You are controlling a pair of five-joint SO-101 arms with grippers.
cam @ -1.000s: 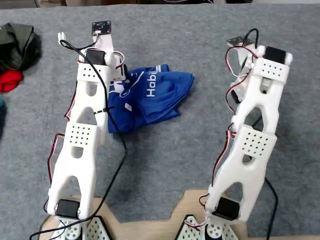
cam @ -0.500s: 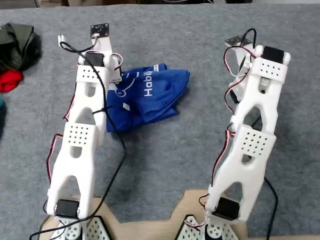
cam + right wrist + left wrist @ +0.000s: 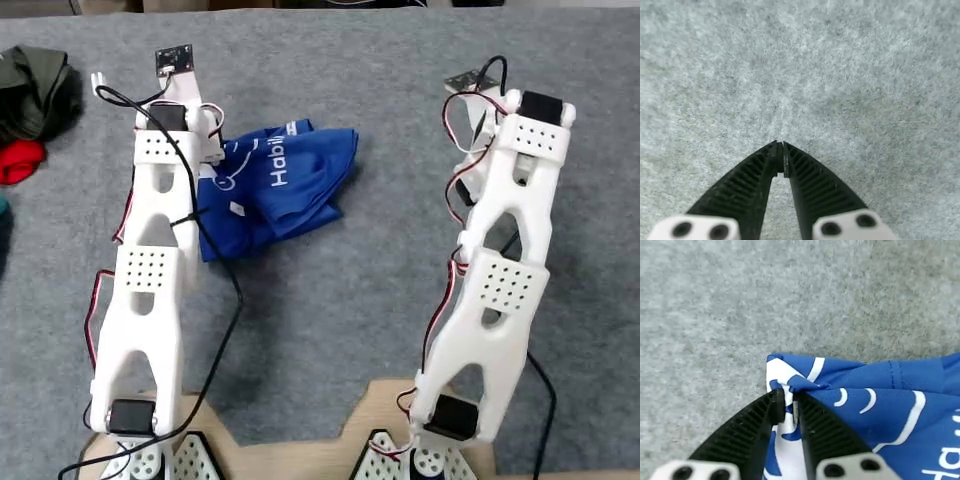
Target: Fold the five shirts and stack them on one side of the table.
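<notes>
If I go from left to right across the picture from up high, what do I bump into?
A pile of clothes → the left arm → the blue shirt → the right arm.

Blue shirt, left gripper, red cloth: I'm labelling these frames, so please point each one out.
blue shirt (image 3: 310,195), high view, on its crumpled middle beside the white print.
left gripper (image 3: 786,402), left wrist view, midway between the fingertips pinching the shirt's edge.
red cloth (image 3: 20,160), high view, on the middle of the bundle.
</notes>
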